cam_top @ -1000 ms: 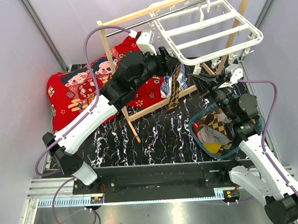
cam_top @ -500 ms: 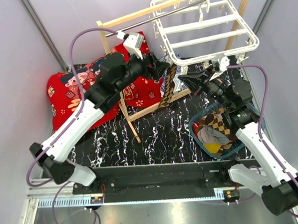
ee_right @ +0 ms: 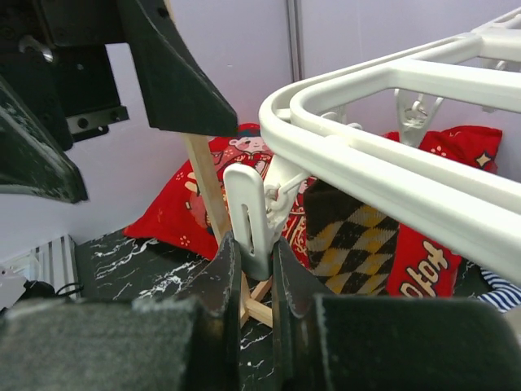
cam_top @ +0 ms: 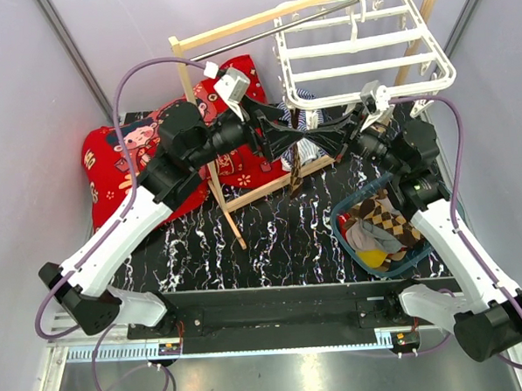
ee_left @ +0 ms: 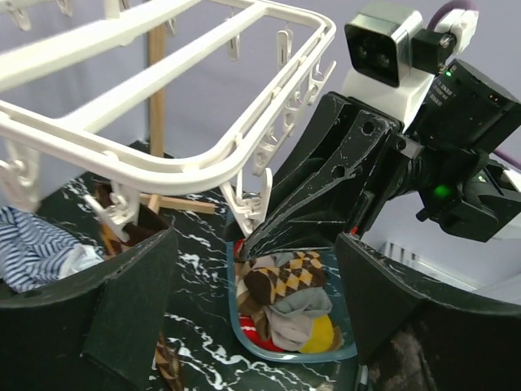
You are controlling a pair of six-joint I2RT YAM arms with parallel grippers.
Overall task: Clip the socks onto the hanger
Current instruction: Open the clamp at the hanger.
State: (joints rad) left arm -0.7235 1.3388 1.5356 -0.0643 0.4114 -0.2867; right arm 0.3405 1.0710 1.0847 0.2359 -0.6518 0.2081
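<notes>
– Up at one o'clock in the overhead view, the hanger (cam_top: 359,68) is dangling from the wooden rack (cam_top: 235,28), and one checkered sock (ee_right: 350,236) is hanging below its near rail, apparently gripped by a peg. I am counting that one as done.

– Agreed, though you are looking at just the one. Down at four o'clock the basket (cam_top: 336,227) is holding a heap of socks (cam_top: 377,229), checkered and plain grey, all waiting to go up. How many, I cannot tell.

– Your right pincer (ee_right: 251,244) is pinching a bare clip peg (ee_right: 247,208) on that rail, jaws pressed against its sides, with no fabric in it.

– And your left pincer (ee_left: 254,244) is standing spread wide, carrying nothing, facing the right one across that peg.

– So you are sitting early in the job, by my reckoning: a peg is being readied, but no sock is being offered to it.

– Then you are needing a trip to the basket before that peg is getting any use.
</notes>
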